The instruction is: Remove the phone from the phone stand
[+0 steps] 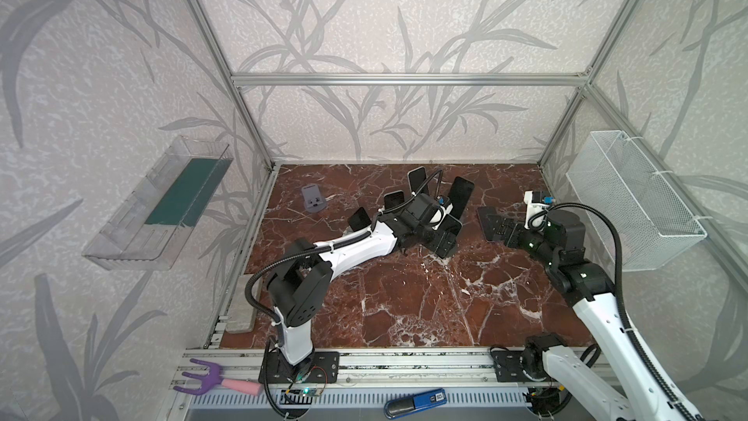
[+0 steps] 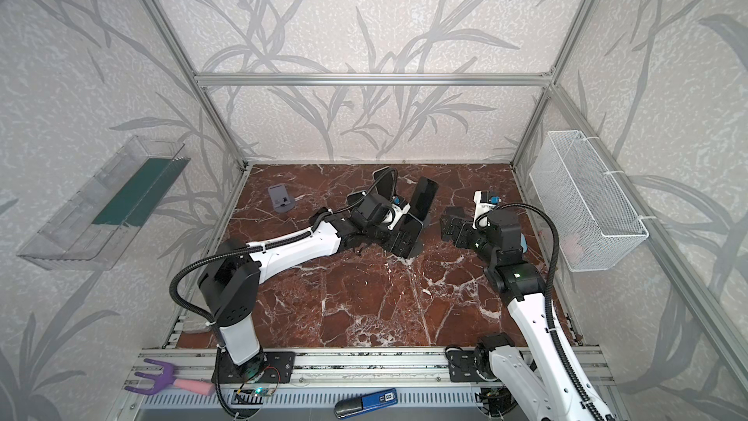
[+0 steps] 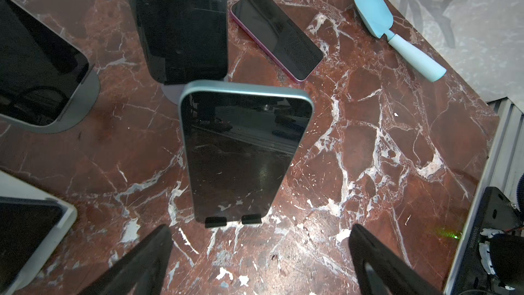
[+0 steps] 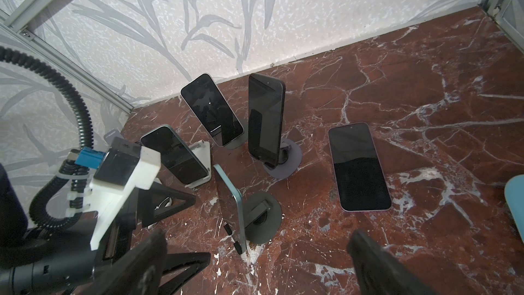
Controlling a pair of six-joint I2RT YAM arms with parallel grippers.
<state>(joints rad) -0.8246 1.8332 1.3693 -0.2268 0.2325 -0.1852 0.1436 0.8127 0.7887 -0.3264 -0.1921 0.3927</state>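
We find two containers, one on each side wall. The clear bin [image 1: 162,204] holds one dark green flat piece [image 1: 188,192]. The white wire basket [image 1: 647,184] hangs on the opposite wall; we can see something pinkish through the mesh.

We count six phones on the worktop [image 1: 404,309]. Five lean in stands:
- the light-blue-framed phone [image 3: 243,151], on its dark round phone stand [image 4: 262,217]
- a black phone [image 4: 266,120]
- a third phone [image 4: 211,109]
- a fourth phone [image 4: 173,154], on a white stand [image 4: 202,160]
- a fifth phone

The sixth phone [image 4: 358,166] lies flat, screen up. We count six stands in all; one grey stand [image 1: 313,199] sits alone, well apart from the others. One light-blue spatula [image 3: 397,35] lies near the sixth phone.

The left hand [image 3: 261,234] is spread directly in front of the light-blue-framed phone and does not touch it. The right hand [image 4: 258,235] is also spread and grips nothing.
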